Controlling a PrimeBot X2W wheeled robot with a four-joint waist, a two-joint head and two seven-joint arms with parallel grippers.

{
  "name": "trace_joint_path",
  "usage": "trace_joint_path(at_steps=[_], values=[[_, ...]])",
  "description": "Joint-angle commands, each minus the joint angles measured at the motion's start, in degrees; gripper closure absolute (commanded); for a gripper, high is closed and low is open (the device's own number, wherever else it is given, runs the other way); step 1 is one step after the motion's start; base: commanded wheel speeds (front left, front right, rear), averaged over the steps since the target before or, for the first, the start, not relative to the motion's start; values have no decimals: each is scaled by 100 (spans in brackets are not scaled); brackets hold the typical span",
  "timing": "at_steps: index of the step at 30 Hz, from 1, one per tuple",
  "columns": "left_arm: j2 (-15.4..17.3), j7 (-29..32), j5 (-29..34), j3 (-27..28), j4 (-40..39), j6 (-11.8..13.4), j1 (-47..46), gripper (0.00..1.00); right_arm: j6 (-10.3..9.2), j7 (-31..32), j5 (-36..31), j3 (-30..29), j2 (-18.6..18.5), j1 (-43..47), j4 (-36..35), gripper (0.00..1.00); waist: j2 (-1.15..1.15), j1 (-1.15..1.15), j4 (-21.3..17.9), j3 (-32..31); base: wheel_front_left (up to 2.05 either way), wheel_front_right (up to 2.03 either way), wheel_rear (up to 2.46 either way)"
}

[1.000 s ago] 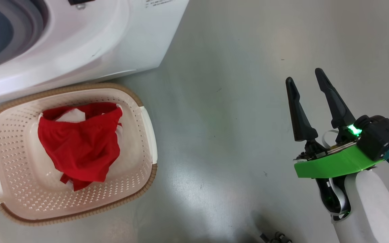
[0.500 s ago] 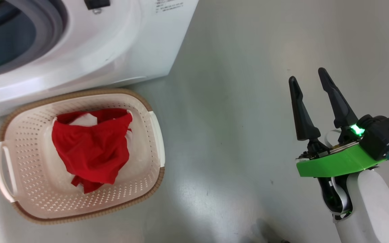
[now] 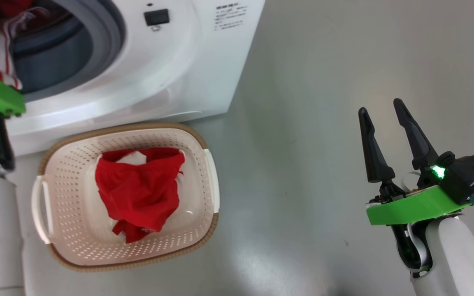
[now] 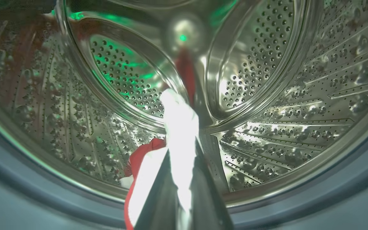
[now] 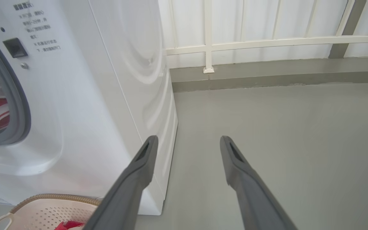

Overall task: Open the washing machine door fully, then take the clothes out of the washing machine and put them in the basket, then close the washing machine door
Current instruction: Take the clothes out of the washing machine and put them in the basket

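Clothes (image 4: 179, 116) pinched by left gripper (image 4: 184, 151) inside drum (image 4: 267, 64).

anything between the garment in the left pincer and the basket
Nothing visible does. The left pincer grips a red-and-white garment at the drum mouth; the basket sits open-topped on the floor before the washing machine, with one red garment lying in it.

The washing machine (image 5: 85, 105) carries a block of small dark Chinese print (image 5: 38, 28) on its white front, beside the grey rubber ring (image 5: 22, 108). The characters are too blurred to read.
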Motion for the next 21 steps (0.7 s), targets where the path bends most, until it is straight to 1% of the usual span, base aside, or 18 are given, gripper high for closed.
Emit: trace_joint_path(at_steps=[1, 13, 21], values=[[188, -23, -36, 158, -236, -35, 213, 100, 28, -36, -45, 88, 7, 142, -121, 0, 0, 0, 121, -126, 0, 0, 0], [-452, -23, 193, 706, -1631, -369, 1476, 100, 28, -36, -87, -40, 2, 446, -52, 0, 0, 0, 350, -526, 0, 0, 0], [-703, -23, 195, 820, -2455, -561, 2063, 100, 28, -36, -92, -123, -25, 529, -58, 0, 0, 0, 484, -636, 0, 0, 0]])
